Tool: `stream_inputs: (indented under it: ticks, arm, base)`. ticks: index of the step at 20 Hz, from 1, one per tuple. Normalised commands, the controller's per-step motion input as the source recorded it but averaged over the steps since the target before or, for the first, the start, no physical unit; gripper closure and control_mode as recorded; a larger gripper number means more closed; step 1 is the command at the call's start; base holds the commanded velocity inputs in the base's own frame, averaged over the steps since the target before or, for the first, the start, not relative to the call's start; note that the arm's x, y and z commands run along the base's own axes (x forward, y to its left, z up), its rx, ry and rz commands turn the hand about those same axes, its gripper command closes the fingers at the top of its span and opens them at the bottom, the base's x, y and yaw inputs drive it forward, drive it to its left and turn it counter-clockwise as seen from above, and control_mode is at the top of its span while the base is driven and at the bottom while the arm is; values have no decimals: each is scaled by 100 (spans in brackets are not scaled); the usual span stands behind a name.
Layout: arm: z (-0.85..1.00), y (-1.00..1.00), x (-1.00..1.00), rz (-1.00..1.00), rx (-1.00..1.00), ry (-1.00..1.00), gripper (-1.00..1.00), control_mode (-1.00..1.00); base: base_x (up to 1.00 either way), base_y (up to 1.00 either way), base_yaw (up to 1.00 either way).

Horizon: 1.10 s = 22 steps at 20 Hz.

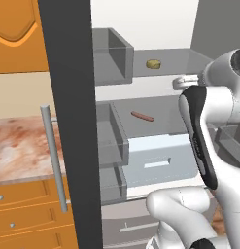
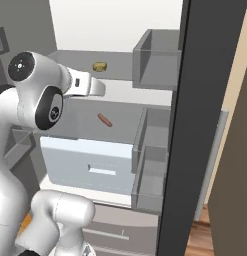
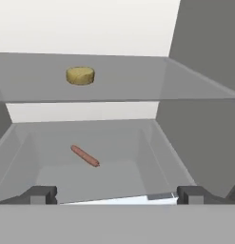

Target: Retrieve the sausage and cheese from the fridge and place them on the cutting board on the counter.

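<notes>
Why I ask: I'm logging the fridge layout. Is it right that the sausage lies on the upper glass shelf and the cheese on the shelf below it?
Not quite: they are swapped. The hand view shows the cheese on the upper glass shelf and the sausage on the shelf below it.

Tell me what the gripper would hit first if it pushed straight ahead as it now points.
Probably nothing soon: the open gripper points into the fridge between the shelves, above the sausage and below the cheese; likely the white back wall, depth unclear.

Cheese (image 3: 80, 76) on upper shelf (image 3: 138, 81); sausage (image 3: 85, 156) on lower shelf (image 3: 119, 176).
</notes>
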Motion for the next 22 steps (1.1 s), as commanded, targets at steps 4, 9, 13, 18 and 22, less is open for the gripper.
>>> stream_inputs:
  ticks: [4, 9, 13, 18, 22]
  arm:
    - [32, 0, 21, 0, 0, 0, -100, -100]
    - [0, 13, 69, 7, 1, 2, -100, -100]
    - [1, 23, 54, 7, 1, 0, -100, -100]
    - [0, 22, 55, 5, 0, 3, -100, -100]
    - [0, 2, 67, 3, 1, 0, -100, -100]
  base:
    - [0, 0, 0]
    - [0, 0, 0]
    - [0, 0, 0]
    - [0, 0, 0]
    - [0, 0, 0]
